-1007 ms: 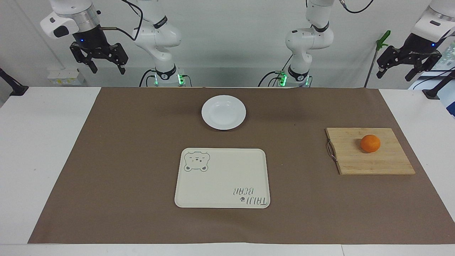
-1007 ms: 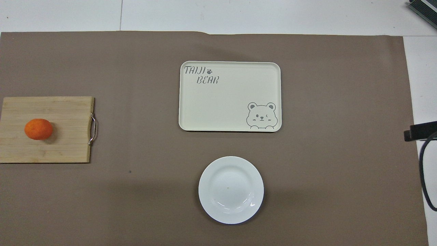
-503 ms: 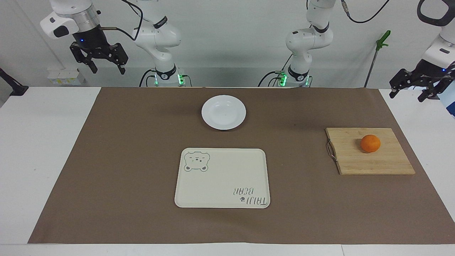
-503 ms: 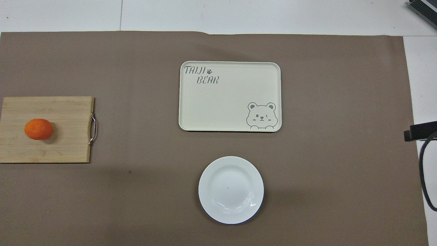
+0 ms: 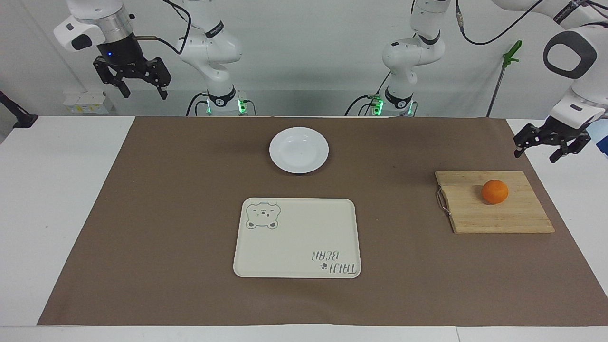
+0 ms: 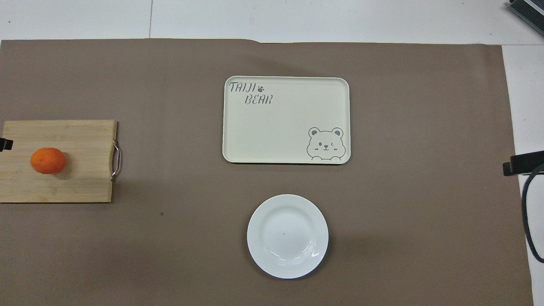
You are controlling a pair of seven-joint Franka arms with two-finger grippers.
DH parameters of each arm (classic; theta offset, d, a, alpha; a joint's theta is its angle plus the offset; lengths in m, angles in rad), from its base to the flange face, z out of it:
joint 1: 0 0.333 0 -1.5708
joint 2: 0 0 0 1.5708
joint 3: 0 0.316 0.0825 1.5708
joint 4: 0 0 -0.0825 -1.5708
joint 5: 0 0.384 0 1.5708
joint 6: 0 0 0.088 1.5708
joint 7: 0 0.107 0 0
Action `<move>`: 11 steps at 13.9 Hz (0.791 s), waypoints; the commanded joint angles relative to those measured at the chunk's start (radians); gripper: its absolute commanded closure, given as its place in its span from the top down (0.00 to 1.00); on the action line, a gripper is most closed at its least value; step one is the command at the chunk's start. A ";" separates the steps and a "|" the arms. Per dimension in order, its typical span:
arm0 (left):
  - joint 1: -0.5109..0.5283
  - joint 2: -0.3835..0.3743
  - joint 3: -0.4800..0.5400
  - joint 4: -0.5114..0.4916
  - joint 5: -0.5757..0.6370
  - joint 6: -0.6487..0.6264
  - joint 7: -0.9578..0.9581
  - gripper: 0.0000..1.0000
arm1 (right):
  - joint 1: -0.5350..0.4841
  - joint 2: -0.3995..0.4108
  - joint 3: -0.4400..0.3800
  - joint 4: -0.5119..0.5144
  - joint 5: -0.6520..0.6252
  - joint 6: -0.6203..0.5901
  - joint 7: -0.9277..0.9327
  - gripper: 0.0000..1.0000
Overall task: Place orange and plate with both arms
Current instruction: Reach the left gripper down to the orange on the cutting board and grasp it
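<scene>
Facing view. Seen on the brown mat [image 5: 190,213]: plate [image 5: 299,149] resting bare, nearer to the robots than the bear-print tray [image 5: 297,237], apart from it. Orange [image 5: 495,192] sitting on the wooden cutting board [image 5: 494,202], well apart from the tray, toward the left arm's end of the table. Left gripper [image 5: 536,155] hanging in the air with fingers spread and nothing between them, over the mat's edge just beside the board's corner, clear of the orange. Right gripper [image 5: 142,91] raised high at the right arm's end of the table, well apart from the tray, fingers spread and empty, arm waiting.

Overhead view. Tray [image 6: 286,120] lying mid-mat [image 6: 170,238], bear print at its corner toward the plate. Plate [image 6: 287,236] nearer to the robots than the tray, empty. Orange [image 6: 48,160] on the board [image 6: 80,170], well apart from the tray, with the board's metal handle [image 6: 115,160] facing the tray. Only a dark tip of the left gripper [image 6: 5,144] showing at the frame's edge over the board. Right gripper out of this view.
</scene>
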 commanded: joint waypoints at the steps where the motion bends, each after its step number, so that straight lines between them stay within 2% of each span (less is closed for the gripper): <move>1: 0.000 0.033 0.004 -0.044 -0.016 0.062 0.018 1.00 | -0.010 -0.011 0.007 -0.008 -0.003 -0.002 0.015 1.00; 2: -0.002 0.044 0.004 -0.070 -0.016 0.079 0.021 1.00 | -0.010 -0.011 0.007 -0.006 -0.003 -0.002 0.015 1.00; 6: -0.002 0.052 0.005 -0.257 -0.014 0.324 0.029 1.00 | -0.010 -0.011 0.007 -0.006 -0.003 -0.002 0.015 1.00; 11: -0.006 0.133 0.005 -0.270 -0.010 0.445 0.041 1.00 | -0.010 -0.011 0.007 -0.006 -0.003 -0.002 0.015 1.00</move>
